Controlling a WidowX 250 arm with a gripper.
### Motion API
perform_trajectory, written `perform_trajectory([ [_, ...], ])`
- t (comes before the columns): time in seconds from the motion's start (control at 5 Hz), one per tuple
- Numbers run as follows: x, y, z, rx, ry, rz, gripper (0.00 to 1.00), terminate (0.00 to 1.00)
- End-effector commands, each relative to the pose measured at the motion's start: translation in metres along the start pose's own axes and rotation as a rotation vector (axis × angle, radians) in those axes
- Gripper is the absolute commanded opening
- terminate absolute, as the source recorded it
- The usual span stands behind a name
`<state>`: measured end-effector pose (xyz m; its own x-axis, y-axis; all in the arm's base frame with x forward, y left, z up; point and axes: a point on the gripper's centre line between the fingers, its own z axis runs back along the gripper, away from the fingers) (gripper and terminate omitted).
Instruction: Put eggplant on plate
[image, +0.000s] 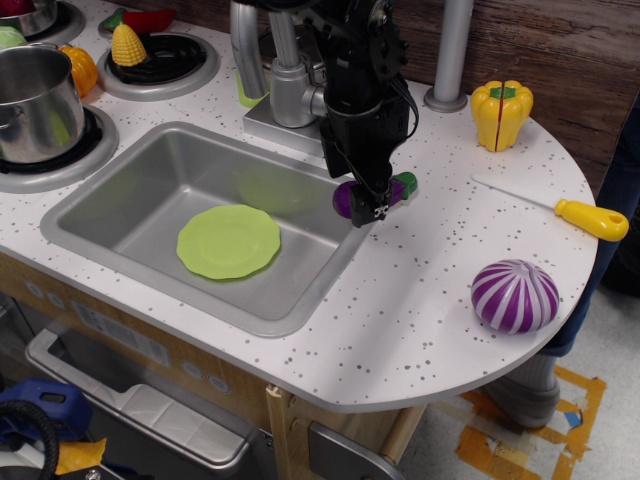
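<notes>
The small purple eggplant (348, 198) with its green stem cap lies on the sink's right rim. My black gripper (367, 203) comes down on it from above, its fingers open around the eggplant's middle. The lime-green plate (229, 241) lies flat in the bottom of the grey sink (120, 215), down and to the left of the eggplant. The eggplant's middle is hidden by the fingers.
A grey faucet (280, 70) stands behind the gripper. A purple-and-white striped ball (514, 296), a yellow-handled tool (590, 219) and a yellow pepper (501, 113) are on the counter at right. A steel pot (35, 100), corn (127, 45) and burners are at left.
</notes>
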<state>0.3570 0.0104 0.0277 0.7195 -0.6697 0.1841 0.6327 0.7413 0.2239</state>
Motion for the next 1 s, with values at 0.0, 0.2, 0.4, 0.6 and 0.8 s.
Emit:
perform_trajectory([
  [0.0,0.004,0.016,0.003,0.009,-0.049,-0.062,1.0,0.0],
  [0.2,0.006,0.023,-0.003,0.009,-0.064,-0.094,1.0,0.0],
  [0.4,0.01,0.028,-0.006,0.003,-0.076,-0.103,1.0,0.0],
  [0.6,0.011,0.03,-0.009,-0.017,-0.092,-0.091,1.0,0.0],
  [0.8,0.009,0.028,-0.013,-0.043,-0.113,-0.04,1.0,0.0],
])
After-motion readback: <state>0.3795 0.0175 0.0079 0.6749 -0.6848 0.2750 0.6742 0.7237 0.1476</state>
